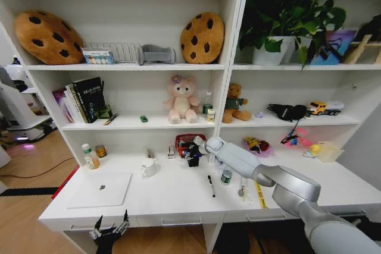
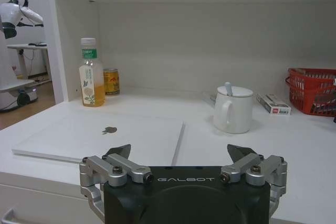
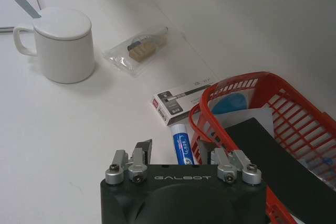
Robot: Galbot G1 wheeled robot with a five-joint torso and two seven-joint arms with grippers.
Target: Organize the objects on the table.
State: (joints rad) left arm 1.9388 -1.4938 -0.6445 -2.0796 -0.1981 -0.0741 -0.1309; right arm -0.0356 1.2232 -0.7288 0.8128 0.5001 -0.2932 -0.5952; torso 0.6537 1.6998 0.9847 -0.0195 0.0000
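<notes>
Right gripper (image 3: 176,157) half open over a blue tube (image 3: 182,147) lying against the red basket (image 3: 294,124) at the back of the table (image 1: 178,191).
Drop straight, fingers clear of the rim. Left gripper (image 1: 109,229) idles open at the table's front edge, before the laptop (image 1: 100,189).

Site: mock home study in a robot lab | Evidence: white desk (image 1: 178,197) under built-in shelves (image 1: 128,66), plush toys (image 1: 181,99), books (image 1: 83,99), potted plant (image 1: 286,22); another robot (image 2: 16,11) beside.
</notes>
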